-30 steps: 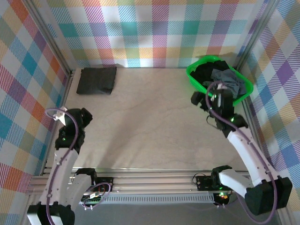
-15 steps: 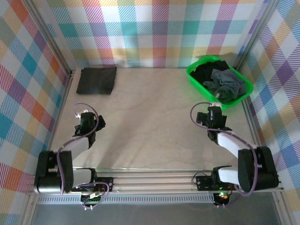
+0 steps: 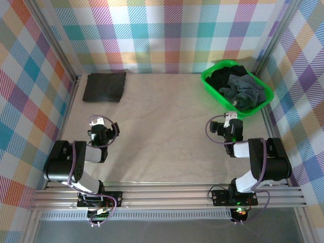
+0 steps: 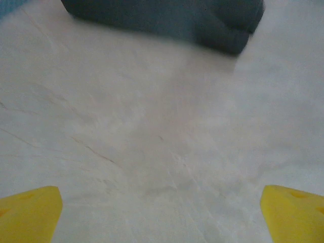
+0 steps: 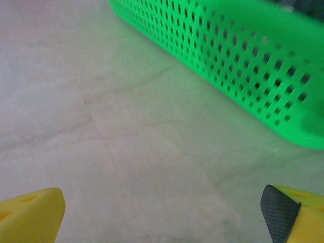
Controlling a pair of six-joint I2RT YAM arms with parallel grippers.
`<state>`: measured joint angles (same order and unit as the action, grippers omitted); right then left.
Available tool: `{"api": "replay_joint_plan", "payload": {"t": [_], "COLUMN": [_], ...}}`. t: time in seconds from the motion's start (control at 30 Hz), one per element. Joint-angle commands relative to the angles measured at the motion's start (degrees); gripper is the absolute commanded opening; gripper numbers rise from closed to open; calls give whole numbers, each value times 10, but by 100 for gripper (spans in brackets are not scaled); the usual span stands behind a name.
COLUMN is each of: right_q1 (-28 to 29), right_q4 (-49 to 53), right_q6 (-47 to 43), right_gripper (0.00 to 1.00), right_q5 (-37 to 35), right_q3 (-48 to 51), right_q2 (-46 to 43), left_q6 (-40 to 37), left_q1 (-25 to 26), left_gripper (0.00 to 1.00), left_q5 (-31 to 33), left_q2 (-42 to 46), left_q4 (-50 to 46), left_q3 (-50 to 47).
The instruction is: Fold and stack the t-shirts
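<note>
Left gripper (image 3: 101, 133) sits low over the pale table (image 3: 162, 126), in the lower left part of the top picture. Its yellow fingers (image 4: 28, 214) are wide apart, one in each bottom corner of its own camera picture, with bare table between them. One dark t-shirt (image 3: 104, 87) lies folded flat in the upper left of the top picture, near the back wall and well apart from this gripper. In the left wrist picture it shows as a blurry dark lump along the top edge. Right gripper (image 3: 229, 129) sits low too, on the right side of the top picture, just below the green basket (image 5: 228, 50). Its fingers (image 5: 30, 215) are also wide apart, and the right one has a dark pad on it. The basket wall, full of little holes, runs across the upper right of the right wrist picture. More t-shirts (image 3: 243, 90), some black and one grey-blue, are piled loose in the basket, all crumpled up.
</note>
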<state>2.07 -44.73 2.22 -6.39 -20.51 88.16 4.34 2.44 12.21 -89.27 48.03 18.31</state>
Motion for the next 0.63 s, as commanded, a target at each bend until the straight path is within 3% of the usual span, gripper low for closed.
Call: {"api": "replay_joint_plan", "payload": {"t": [0.0,0.03,0.6], "right_q1": [-10,-10,-9], "right_q4": [-32,-35,-37], "right_q6": [-8,-8,-9], "right_gripper": [100,100,100], "right_q5": [33,32,34], "right_q3": [-29,-27,-25], "right_q2": [-2,1,-3], "left_q6": [-45,-39,-41], "left_q1": [23,23,23], "left_gripper": [100,100,100], "left_q5": [3,6,6], "left_q2": [-17,-4,-2], "left_q4": [39,-9,0], "left_q3": [41,51,47]}}
